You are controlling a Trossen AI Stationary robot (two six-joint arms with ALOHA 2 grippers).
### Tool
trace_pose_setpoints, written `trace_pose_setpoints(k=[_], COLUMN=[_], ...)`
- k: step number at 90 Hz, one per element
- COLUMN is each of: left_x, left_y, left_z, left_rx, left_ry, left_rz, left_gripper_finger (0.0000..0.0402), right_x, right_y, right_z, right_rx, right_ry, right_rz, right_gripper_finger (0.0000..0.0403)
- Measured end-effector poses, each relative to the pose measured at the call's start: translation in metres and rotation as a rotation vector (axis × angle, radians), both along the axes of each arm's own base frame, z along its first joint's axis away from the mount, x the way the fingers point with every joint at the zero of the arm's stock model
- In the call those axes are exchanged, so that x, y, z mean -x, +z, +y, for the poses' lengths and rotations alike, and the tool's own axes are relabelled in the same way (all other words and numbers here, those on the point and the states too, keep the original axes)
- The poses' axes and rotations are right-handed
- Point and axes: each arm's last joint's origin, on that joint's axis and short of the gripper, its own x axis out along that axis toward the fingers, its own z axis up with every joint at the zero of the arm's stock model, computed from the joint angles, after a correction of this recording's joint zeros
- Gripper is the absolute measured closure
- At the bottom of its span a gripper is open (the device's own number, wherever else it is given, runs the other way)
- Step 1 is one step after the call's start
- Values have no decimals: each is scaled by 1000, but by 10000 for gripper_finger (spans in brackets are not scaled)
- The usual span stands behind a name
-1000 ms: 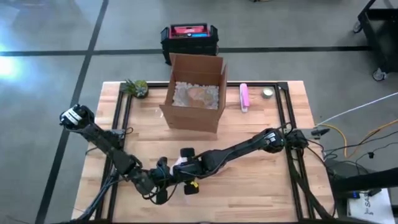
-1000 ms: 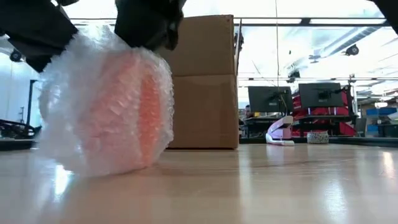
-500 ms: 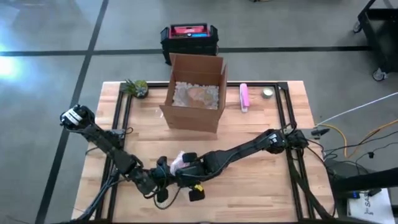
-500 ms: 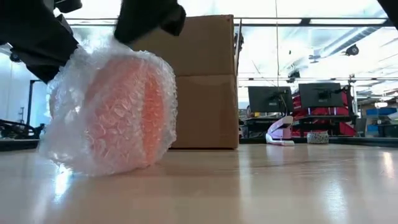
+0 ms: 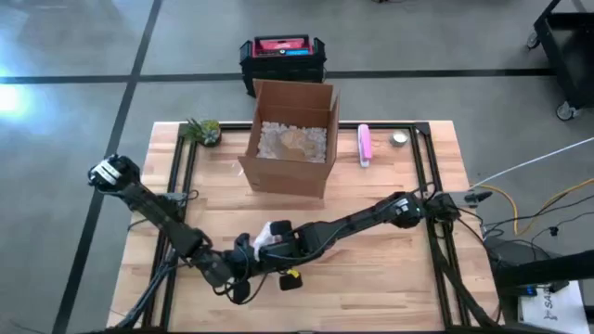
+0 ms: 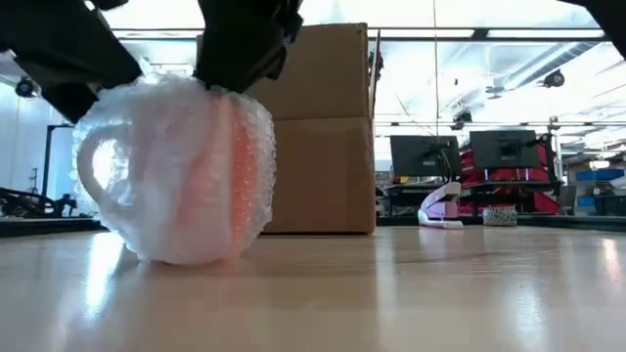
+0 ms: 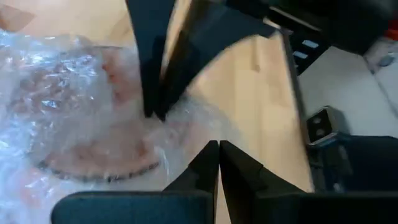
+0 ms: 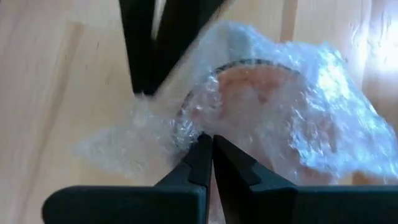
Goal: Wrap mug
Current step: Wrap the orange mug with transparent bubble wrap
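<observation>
since a second ago mug (image 6: 181,171) settled upright on desk (image 5: 371,278), bubble wrap (image 8: 311,118) drawn tighter. left gripper (image 7: 217,163) and right gripper (image 8: 208,155) fingers pinched shut on wrap. i judged wrapping nearly done.

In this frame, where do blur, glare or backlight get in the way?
Left wrist view: the other arm's fingers are smeared with motion blur and the bubble wrap is soft. Low view: bright windows behind backlight the box, and the table shows sheen. Right wrist view: the wrapped mug is fairly sharp with glints on the plastic. High view: even light, floor glare at left.
</observation>
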Motion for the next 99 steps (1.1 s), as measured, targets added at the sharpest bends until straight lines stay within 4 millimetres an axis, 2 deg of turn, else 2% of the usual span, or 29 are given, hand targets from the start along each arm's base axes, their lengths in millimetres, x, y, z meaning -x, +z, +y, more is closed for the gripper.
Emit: trace_pose_setpoints(k=[9,25,44,53,69,85,99], left_x=[3,14,14,5,-14,-22,-22], left_y=[8,20,24,20,-3,-21,-20], left_z=[3,13,29,34,40,36,36], left_rx=[12,-20,-170,-199,-211,-221,-222], left_ry=[-2,11,184,188,160,135,126], left_rz=[-18,6,-36,-30,61,112,117], left_gripper_finger=[402,402,402,402,402,402,402], right_x=[-2,-7,-9,-9,-9,-4,10], right_y=[0,-28,-34,-32,-30,-16,26], right_z=[-6,-9,-8,-7,-8,-8,-10], right_rx=[3,8,5,1,4,-3,-18], right_ry=[-3,-8,-8,-6,-9,-13,-19], right_rz=[-1,53,55,42,34,34,-4], right_gripper_finger=[401,401,401,401,401,401,401])
